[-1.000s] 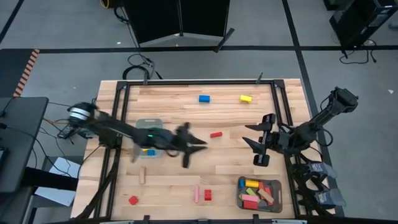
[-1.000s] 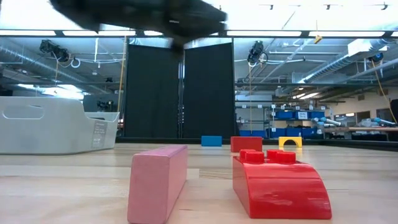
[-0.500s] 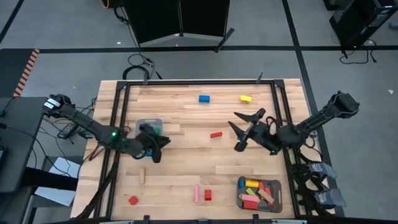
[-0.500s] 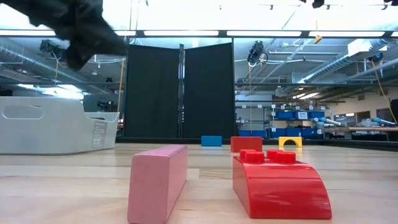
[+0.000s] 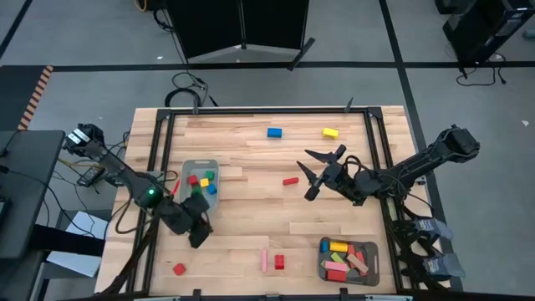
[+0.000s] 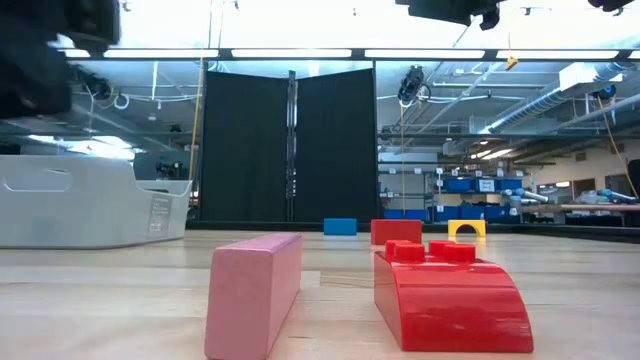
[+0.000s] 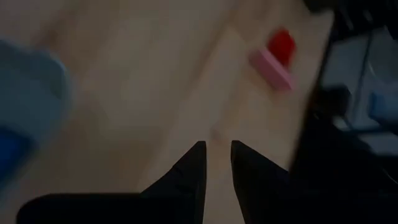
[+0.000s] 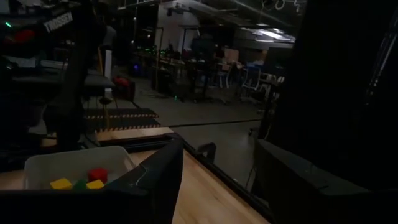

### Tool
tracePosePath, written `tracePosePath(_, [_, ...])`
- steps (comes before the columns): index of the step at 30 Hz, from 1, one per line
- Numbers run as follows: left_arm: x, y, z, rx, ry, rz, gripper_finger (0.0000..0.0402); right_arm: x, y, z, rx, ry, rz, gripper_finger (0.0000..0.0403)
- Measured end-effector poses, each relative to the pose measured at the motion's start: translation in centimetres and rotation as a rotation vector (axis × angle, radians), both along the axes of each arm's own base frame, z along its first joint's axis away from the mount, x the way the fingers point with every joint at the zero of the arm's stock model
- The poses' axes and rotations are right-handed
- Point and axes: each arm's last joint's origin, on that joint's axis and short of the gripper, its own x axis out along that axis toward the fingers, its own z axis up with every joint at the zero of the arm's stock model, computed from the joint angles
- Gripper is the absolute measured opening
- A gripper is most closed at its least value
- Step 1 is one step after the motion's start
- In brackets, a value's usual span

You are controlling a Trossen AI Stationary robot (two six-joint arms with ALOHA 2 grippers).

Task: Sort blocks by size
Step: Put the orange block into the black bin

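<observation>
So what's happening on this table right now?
A two-armed robot is sorting blocks into two grey trays. The left tray holds small cubes, the right tray longer pieces. The left gripper hangs near the table's front left, fingers close together with nothing between them. The right gripper is open over the middle, by a loose red block. Several blocks remain scattered.
</observation>
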Motion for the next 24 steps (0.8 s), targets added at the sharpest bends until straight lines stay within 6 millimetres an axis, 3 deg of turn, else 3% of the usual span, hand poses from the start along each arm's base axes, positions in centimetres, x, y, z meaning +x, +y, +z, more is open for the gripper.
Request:
tracePosePath(5, [-0.9,-1.1,0.9,-0.070,0.130,0.041,0.0080,0.0,-0.1,0.0,0.002,-0.001,0.000,0.0209])
tracePosePath(10, [-2.6,-1.4,-0.2,-0.037,0.291,0.152,0.0080,0.1,0.0,-0.1,0.017,-0.010,0.030,0.0209])
tracePosePath(16, [-3.0,-2.4,-1.0,-0.070,0.362,0.211,0.0080,0.5,-0.3,-0.5,0.078,-0.012,0.140,0.0209])
tracePosePath(24, [-3.6,-3.3,-1.7,-0.096,0.464,0.208,0.0082,3.8,-0.9,-0.3,0.191,0.173,0.251,0.0209])
